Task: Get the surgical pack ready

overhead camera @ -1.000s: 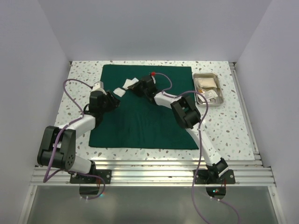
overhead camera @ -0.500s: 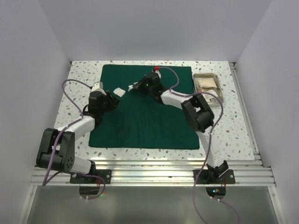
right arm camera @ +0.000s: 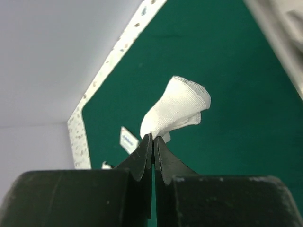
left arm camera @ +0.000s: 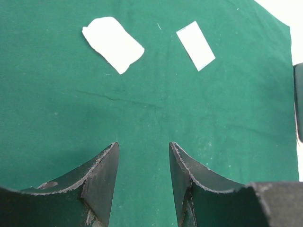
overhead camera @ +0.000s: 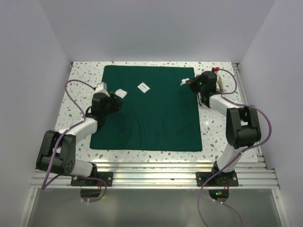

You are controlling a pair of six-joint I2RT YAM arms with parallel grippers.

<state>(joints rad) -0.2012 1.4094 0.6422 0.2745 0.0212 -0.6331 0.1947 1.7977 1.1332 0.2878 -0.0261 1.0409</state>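
- Green cloth drape (overhead camera: 151, 118) lies flat across the speckled bench (overhead camera: 227, 127).
- Right hand (overhead camera: 186, 82) hangs over the drape's far right corner, clenched on a crumpled gauze wad (right arm camera: 177, 111) that sticks out ahead of its fingertips.
- Left hand (left arm camera: 143, 144) hovers released and empty over the drape's left side.
- A flat gauze pad (left arm camera: 112, 43) lies just ahead of it, so the left arm looks nearer.
- A small white packet (left arm camera: 195, 45) lies beside that pad, long axis slanted.
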